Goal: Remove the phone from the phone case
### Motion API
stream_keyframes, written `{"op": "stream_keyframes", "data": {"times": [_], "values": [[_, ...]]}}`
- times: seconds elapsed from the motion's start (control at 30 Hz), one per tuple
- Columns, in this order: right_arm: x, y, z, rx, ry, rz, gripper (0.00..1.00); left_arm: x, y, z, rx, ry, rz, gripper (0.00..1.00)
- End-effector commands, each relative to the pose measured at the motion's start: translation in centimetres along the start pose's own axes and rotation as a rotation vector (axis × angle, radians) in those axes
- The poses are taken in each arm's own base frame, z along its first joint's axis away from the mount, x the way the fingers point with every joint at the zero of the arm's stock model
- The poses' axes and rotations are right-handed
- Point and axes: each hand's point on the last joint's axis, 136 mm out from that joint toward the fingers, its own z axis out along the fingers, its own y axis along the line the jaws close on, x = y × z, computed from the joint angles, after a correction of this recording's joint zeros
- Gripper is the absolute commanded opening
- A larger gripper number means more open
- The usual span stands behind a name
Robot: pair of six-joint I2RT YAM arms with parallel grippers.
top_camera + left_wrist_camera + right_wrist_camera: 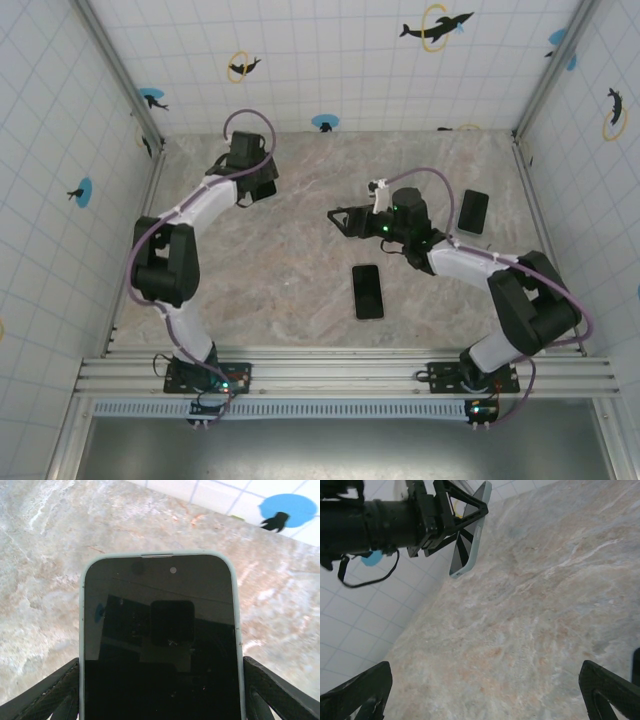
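I have the left gripper (160,695) clamped across the phone case (82,630), its fingers pressing the pale rim on both sides. The phone (160,630) sits inside the case, screen toward that wrist's camera. Seen from the right wrist, the pair hangs ahead of my right gripper (485,700), up and to its left, and raised off the table as far as I can judge. The right gripper is spread wide and holds nothing.

I read this as the set-up for the pull: the case is secured and the phone is not yet out. Next I need to bring the right fingers to the free end that juts past the left fingers, then peel the rim back or push the phone from behind. If the case flexes, I suspect the left grip could slip.

The table (300,260) is a mottled, stone-look slab. A dark handset (368,291) lies flat on the near side of the right gripper, and another dark slab (473,211) lies beside its wrist. White tiled walls (330,60) with dolphin stickers (437,27) close us in.
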Motion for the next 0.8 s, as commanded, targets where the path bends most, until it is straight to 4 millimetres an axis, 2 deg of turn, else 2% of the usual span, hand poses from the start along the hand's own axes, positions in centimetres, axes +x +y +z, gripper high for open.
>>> {"op": "stream_keyframes", "data": {"times": [0.0,0.17,0.2,0.37,0.53,0.7,0.77], "values": [[-1.8,1.9,1.3,-0.059,-0.06,0.052,0.96,-0.6,-3.0,-2.6,0.103,-0.06,-0.039,0.69],[-1.6,2.7,3.0,-0.08,-0.038,0.08,0.89,1.0,-6.6,-5.1,0.171,-0.065,-0.009,0.69],[-1.8,2.2,3.3,-0.055,-0.054,0.09,0.88,1.5,-7.4,-5.5,0.188,-0.065,-0.001,0.69],[-1.5,2.2,4.7,-0.044,-0.037,0.105,0.79,2.6,-9.7,-7.0,0.237,-0.065,0.009,0.69],[-1.3,1.4,6.1,-0.018,-0.013,0.133,0.66,3.5,-11.2,-8.0,0.272,-0.064,0.013,0.69],[-1.6,1.6,6.9,-0.03,-0.022,0.149,0.55,3.9,-12.2,-8.5,0.298,-0.06,0.013,0.69],[-1.6,1.5,7.1,-0.028,-0.026,0.158,0.48,4.0,-12.5,-8.6,0.302,-0.06,0.016,0.7]]}}
